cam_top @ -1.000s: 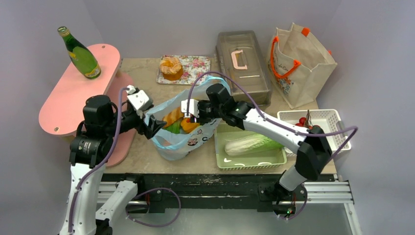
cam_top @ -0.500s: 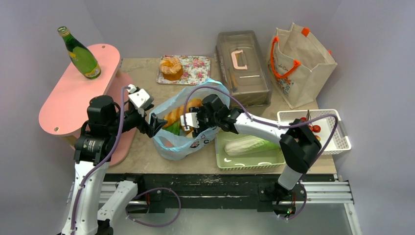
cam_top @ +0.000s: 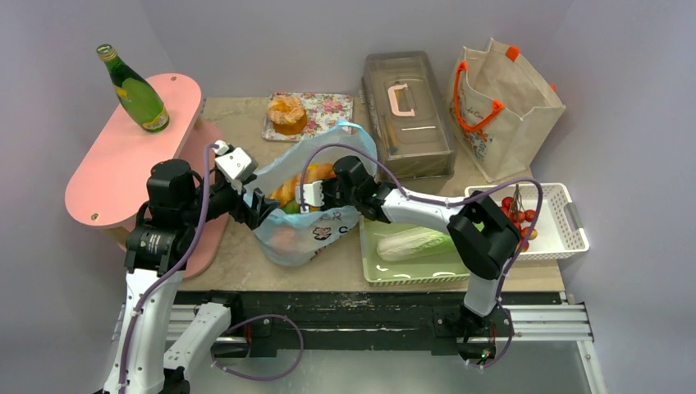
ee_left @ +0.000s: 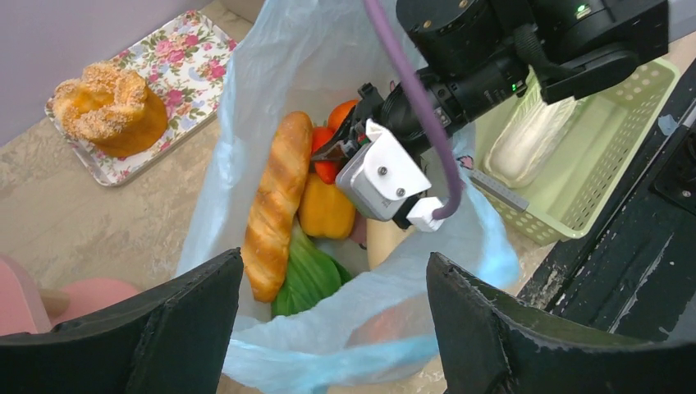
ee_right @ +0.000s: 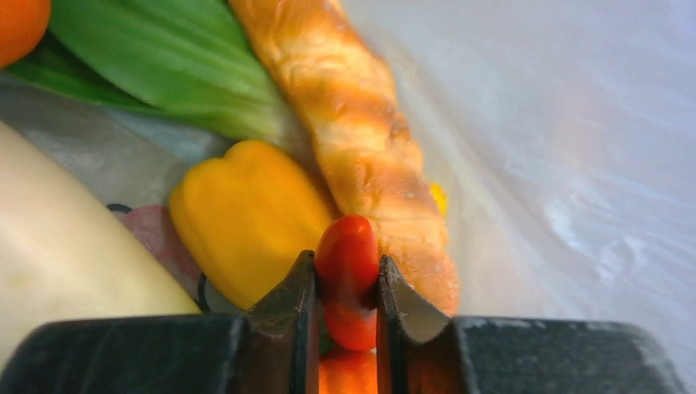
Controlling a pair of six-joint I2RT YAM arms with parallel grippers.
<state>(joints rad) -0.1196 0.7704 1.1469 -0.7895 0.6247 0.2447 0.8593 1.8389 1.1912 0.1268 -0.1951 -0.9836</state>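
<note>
Standing at the left rim of the plastic bag (cam_top: 308, 238) on the table (cam_top: 238, 115), the left gripper (cam_top: 263, 208) is spread wide, clamping nothing. Inside the bag, the right gripper (ee_right: 345, 264) is clenched on a small red pepper (ee_right: 348, 287), beside a yellow pepper (ee_right: 246, 222) and a bread loaf (ee_right: 361, 139). The step in hand seems to be handling that pepper within the bag. The next move calls for a steady pinch and a path clear of the thin film.
</note>
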